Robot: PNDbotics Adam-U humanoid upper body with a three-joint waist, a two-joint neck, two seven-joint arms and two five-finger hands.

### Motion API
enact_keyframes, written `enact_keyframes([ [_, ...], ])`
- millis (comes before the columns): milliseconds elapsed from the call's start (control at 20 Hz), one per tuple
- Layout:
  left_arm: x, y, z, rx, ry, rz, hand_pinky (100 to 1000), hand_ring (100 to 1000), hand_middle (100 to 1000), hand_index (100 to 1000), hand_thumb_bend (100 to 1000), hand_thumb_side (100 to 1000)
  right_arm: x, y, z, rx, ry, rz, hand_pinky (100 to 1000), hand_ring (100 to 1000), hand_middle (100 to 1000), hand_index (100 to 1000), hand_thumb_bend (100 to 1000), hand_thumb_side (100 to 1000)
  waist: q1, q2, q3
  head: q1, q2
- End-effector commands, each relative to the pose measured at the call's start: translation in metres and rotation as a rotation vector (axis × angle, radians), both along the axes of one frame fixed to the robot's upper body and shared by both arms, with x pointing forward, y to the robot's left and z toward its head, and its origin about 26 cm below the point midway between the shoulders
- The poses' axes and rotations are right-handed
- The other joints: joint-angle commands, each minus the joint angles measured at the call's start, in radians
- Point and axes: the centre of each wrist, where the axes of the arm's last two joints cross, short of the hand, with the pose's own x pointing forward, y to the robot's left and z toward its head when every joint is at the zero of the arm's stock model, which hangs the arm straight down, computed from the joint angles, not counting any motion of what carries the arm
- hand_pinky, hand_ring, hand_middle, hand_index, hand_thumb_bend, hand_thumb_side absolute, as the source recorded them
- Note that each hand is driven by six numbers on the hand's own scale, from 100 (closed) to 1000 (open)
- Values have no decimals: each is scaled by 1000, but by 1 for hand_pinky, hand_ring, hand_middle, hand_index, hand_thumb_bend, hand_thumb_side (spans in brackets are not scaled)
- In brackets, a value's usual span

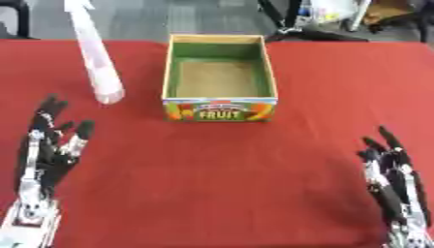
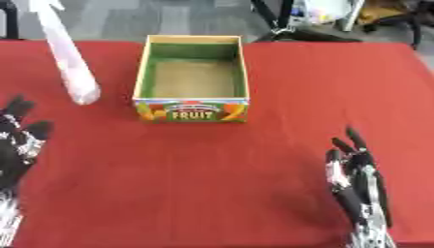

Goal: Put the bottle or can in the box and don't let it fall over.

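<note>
Red cloth covers the desk, with grey floor and clutter beyond its far edge. At far centre sits an open cardboard box with green inner walls and a "FRUIT" label, empty, its mouth up to receive something from above. Left of it is a pale, translucent, tall bottle-like thing, blurred; whether it stands by itself or something holds it I cannot tell. The left hand and right hand lie near the lower corners, fingers straight, holding nothing, probably waiting to grasp the bottle.
</note>
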Motion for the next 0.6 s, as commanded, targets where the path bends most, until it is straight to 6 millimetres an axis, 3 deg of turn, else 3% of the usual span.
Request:
enact_keyframes([
  [50,6,19,25,35,-57,60,849,1000,984,843,771,549,2,-6,7,-25,-22,-5,792,896,1000,952,100,470,3,-17,-2,-6,-12],
  [350,41,46,53,86,-68,139,852,1000,992,853,804,526,1,-6,6,-27,-16,-1,792,896,1000,952,100,470,3,-19,-6,-18,-18],
  [600,76,70,56,68,6,196,858,1000,1000,856,822,514,0,-5,5,-27,-12,4,792,897,1000,952,100,470,2,-21,-15,-17,-16],
])
